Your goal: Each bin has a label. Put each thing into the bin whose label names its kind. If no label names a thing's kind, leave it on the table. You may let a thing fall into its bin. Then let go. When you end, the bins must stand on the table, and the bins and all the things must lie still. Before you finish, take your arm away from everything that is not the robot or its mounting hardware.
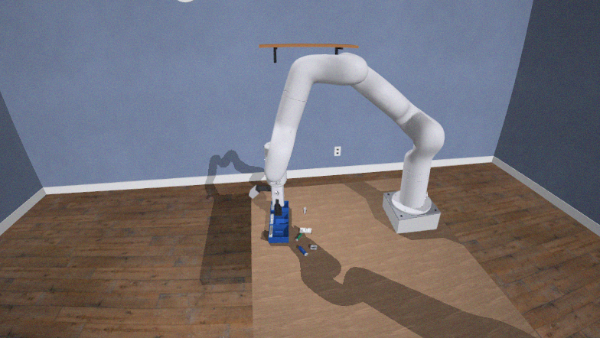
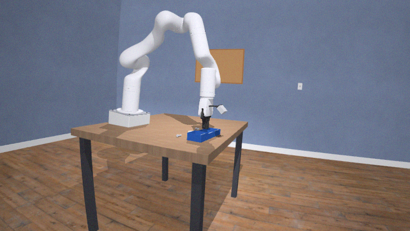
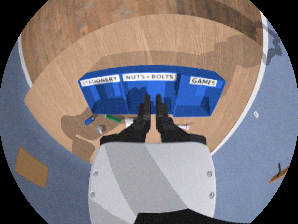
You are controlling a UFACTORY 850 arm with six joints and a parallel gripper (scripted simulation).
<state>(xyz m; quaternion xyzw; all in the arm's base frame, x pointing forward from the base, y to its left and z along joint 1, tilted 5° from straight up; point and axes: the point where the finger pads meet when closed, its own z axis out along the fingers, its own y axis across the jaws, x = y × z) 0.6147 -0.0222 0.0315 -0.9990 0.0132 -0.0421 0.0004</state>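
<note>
A blue bin row [image 1: 279,224] with three compartments stands on the table; it also shows in the exterior view [image 2: 203,134] and the wrist view [image 3: 153,92]. Its labels read, left to right in the wrist view, STATIONERY, NUTS+BOLTS [image 3: 150,78] and GAMES [image 3: 204,80]. My gripper [image 1: 277,207] hangs just above the bins, over the middle one in the wrist view [image 3: 152,102]. Its fingers are a little apart, and I see nothing between them. A white bolt [image 1: 304,209], a white box [image 1: 305,229], a green piece [image 1: 298,237], a grey piece [image 1: 313,246] and a blue cylinder [image 1: 301,250] lie on the table beside the bins.
The bins stand near the table's far edge [image 2: 229,135] from the arm's base [image 1: 410,216]. The white bolt also shows in the exterior view [image 2: 178,135], left of the bins.
</note>
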